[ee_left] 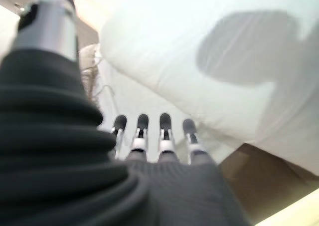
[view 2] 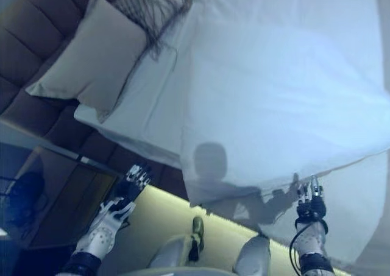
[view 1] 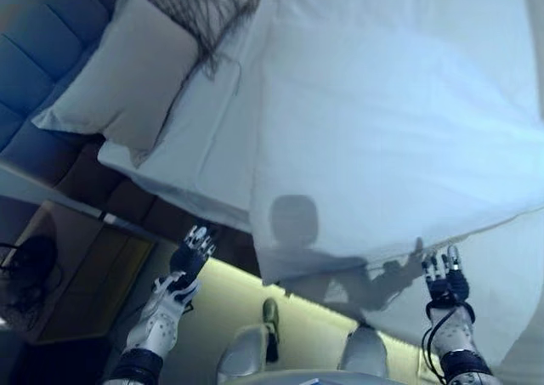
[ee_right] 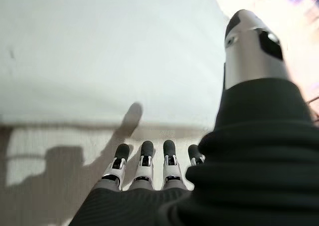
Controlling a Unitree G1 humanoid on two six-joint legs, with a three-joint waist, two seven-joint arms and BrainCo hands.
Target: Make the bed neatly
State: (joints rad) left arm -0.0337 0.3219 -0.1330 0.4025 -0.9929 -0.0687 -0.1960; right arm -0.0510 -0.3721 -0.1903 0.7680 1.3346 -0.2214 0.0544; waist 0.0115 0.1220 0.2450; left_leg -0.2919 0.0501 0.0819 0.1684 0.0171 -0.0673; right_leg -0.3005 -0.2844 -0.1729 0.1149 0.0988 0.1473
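A: What's largest?
B: A smooth white duvet [view 1: 391, 104] covering the bed, its far edges cut off; a soft beige pillow [view 1: 127, 79] by the padded headboard [view 1: 38, 70].
A: The hands?
B: Left hand [view 1: 192, 256] and right hand [view 1: 444, 274] hover at the near edge, fingers straight, empty.

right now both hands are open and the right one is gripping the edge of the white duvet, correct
Not quite. Both hands are open, but the right hand grips nothing: the right wrist view shows its fingers straight, short of the white duvet. The left hand is open too.
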